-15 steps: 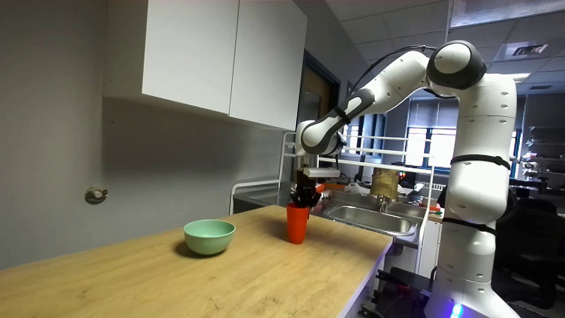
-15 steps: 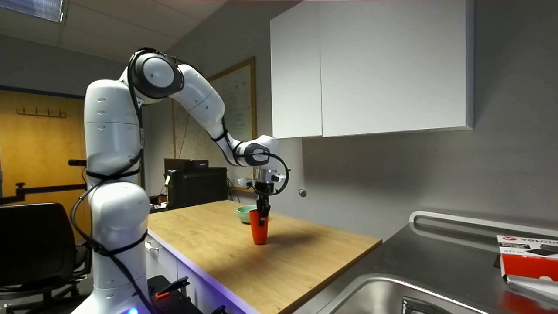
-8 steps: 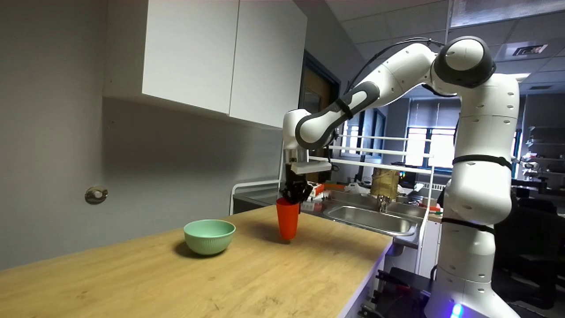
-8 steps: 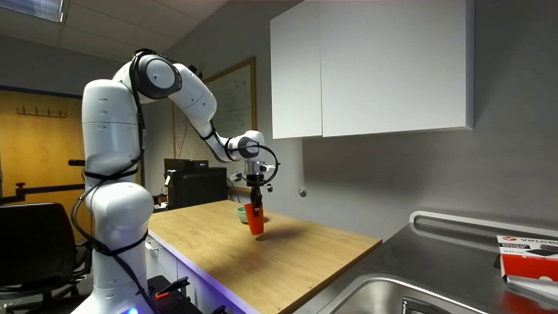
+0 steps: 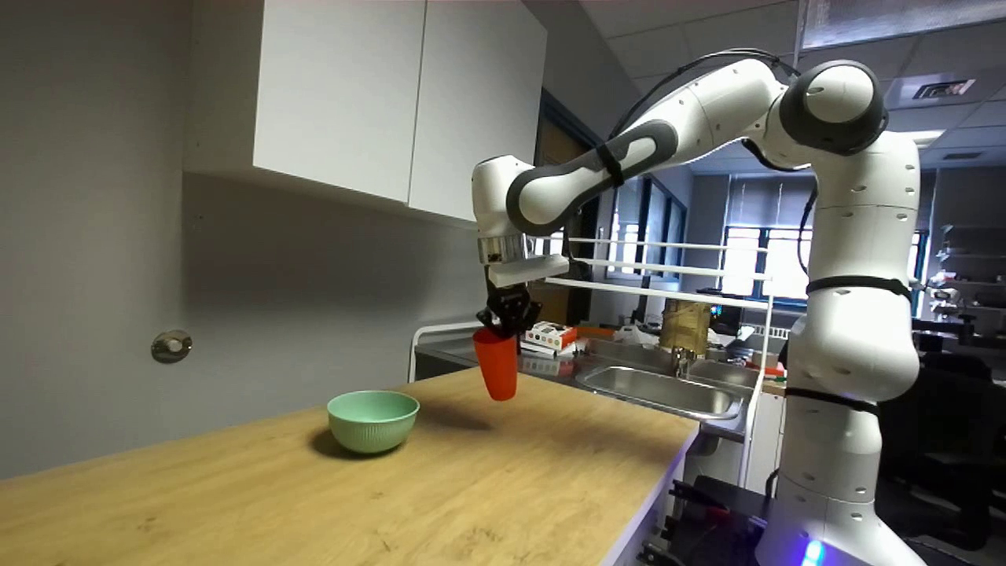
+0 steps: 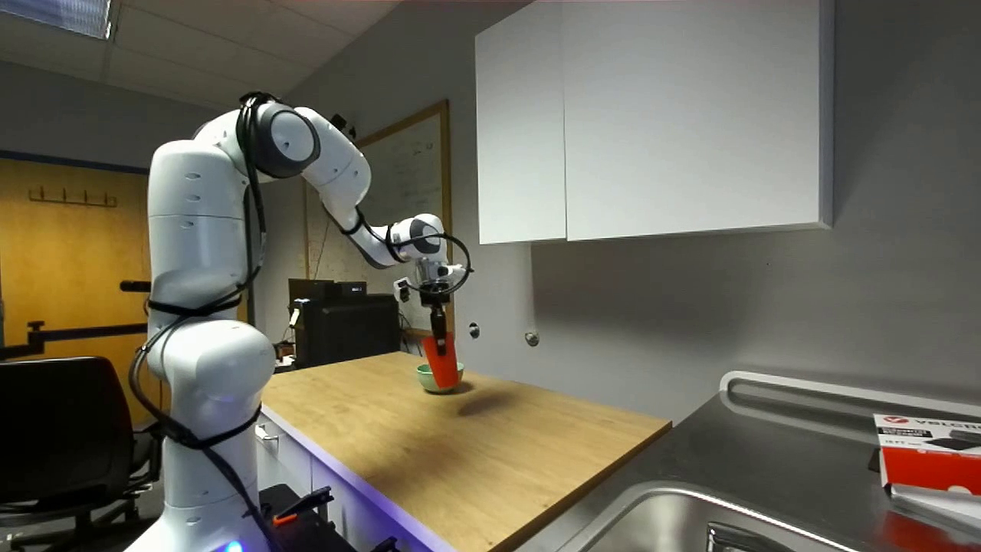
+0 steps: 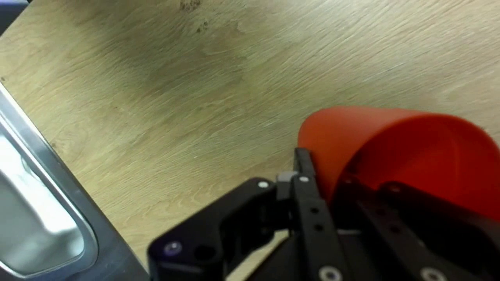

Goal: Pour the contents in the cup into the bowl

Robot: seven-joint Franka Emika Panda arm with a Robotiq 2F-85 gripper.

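Bowl [image 5: 373,428], mint-green, fluted; cup [image 5: 497,368], red-orange, tapered, tilted, aloft near bowl; fingers [image 7: 310,197] pinch cup wall; wood-grain tabletop [image 5: 471,491] under bowl; white cabinet [image 5: 338,94], higher than bowl

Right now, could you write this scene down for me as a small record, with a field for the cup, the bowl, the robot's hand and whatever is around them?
Cup: red, off the table, slightly tilted
Gripper (the robot's hand): pinching the cup's wall, one finger inside, one outside
Bowl: green, upright on the table, apart from the cup
Cup's contents: cannot be seen
Pouring: nothing seen falling from the cup
Sink: metal, off one end of the table
Cabinet: white, doors shut
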